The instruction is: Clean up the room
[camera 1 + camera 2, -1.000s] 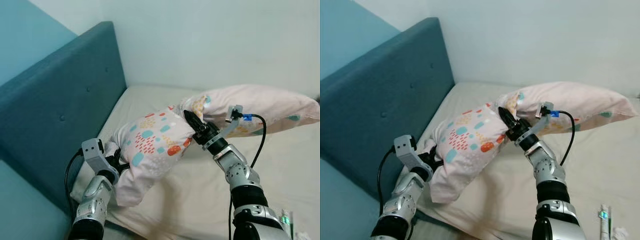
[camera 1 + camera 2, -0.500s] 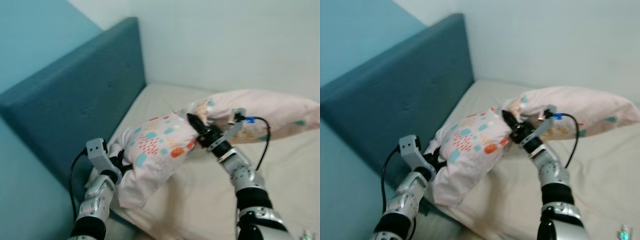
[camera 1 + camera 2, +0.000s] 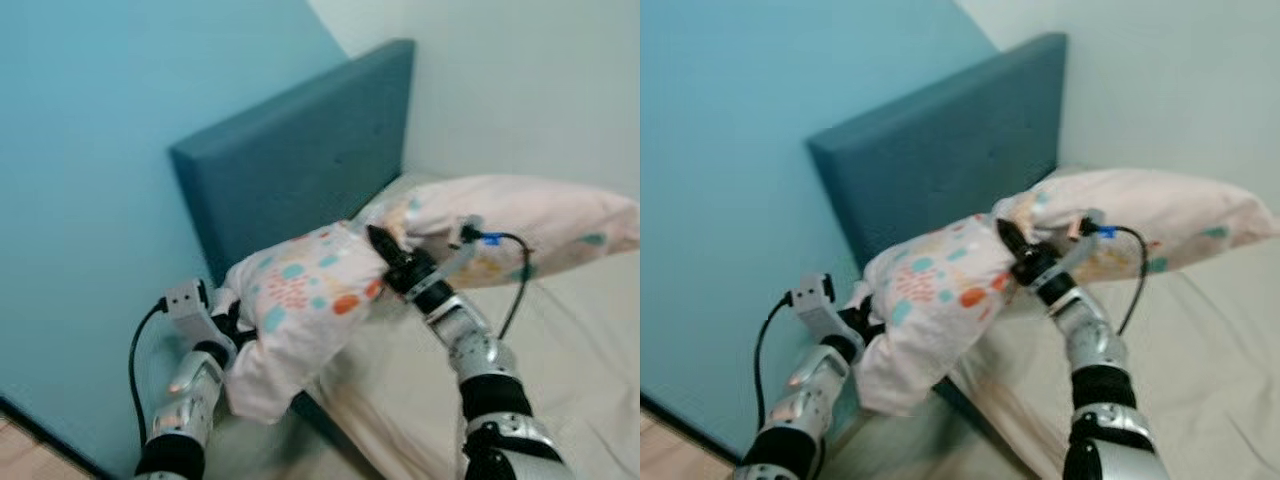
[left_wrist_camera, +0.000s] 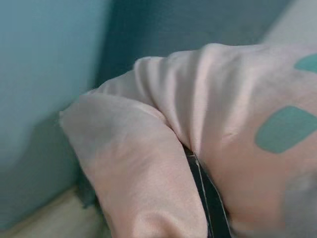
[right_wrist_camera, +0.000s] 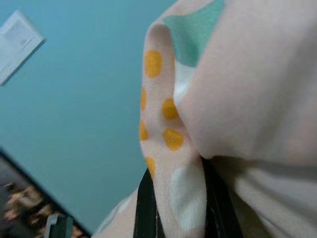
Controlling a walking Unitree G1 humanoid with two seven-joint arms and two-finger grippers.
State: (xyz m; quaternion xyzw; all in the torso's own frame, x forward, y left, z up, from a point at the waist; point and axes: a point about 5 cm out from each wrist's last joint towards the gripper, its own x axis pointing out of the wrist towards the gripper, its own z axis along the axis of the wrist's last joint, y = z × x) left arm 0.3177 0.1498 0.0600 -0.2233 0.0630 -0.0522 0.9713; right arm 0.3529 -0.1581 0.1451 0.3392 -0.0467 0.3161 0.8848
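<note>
A pink pillow (image 3: pixel 300 305) with coloured spots and dashes hangs in the air beside the bed's head end, held by both grippers. My left gripper (image 3: pixel 235 325) is shut on its lower left corner; in the left wrist view the pillow fabric (image 4: pixel 148 163) is folded over a dark finger (image 4: pixel 210 201). My right gripper (image 3: pixel 381 246) is shut on its middle, and the right wrist view has the spotted cloth (image 5: pixel 178 163) pinched between both black fingers (image 5: pixel 145 208). The pillow's other end sticks out over the bed behind my right arm.
The blue padded headboard (image 3: pixel 300 150) stands close behind the held pillow, against a teal wall (image 3: pixel 90 160). The cream mattress (image 3: pixel 570 340) stretches to the right below a white wall. A strip of wooden floor (image 3: pixel 20 450) shows at bottom left.
The camera has swung left, so headboard and bed have slid right and more teal wall shows. Both grippers keep hold of the pillow, which now hangs past the mattress edge.
</note>
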